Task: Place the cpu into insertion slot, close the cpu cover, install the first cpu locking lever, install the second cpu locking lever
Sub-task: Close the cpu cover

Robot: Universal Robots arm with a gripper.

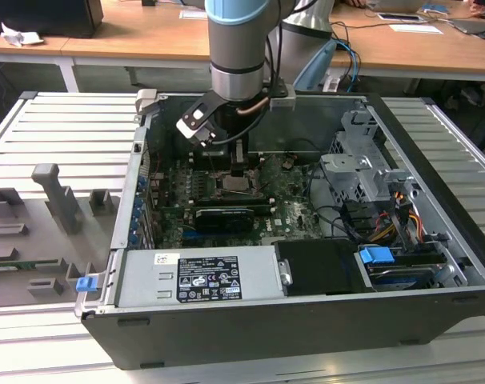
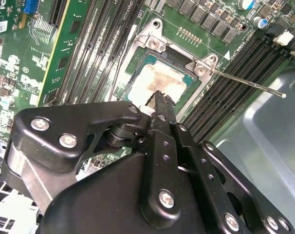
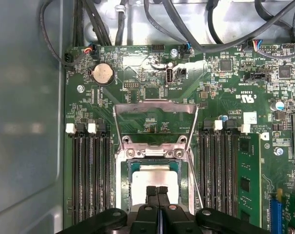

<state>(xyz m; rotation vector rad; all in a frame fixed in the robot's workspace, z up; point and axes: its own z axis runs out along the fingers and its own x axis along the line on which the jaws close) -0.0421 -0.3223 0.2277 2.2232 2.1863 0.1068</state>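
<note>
The cpu (image 2: 157, 80) lies flat in the insertion slot (image 2: 138, 53), its dull metal face smeared with pale residue; it is seen again in the first wrist view (image 3: 155, 176). My gripper (image 2: 160, 97) is shut, fingertips (image 3: 157, 191) pressed together with nothing between them, right over the chip's near edge. Whether they touch it I cannot tell. The cpu cover (image 3: 155, 106) stands tilted up from its hinge at the socket's far side. A thin locking lever rod (image 2: 245, 83) sticks out loose beside the socket. In the exterior view the gripper (image 1: 239, 170) hangs over the socket (image 1: 241, 186).
Black memory slots (image 3: 89, 170) flank the socket on both sides. A green card (image 3: 247, 180) stands near one bank. The grey power supply box (image 1: 198, 276), a black card (image 1: 222, 218) and the drive cage with cables (image 1: 370, 184) crowd the open case.
</note>
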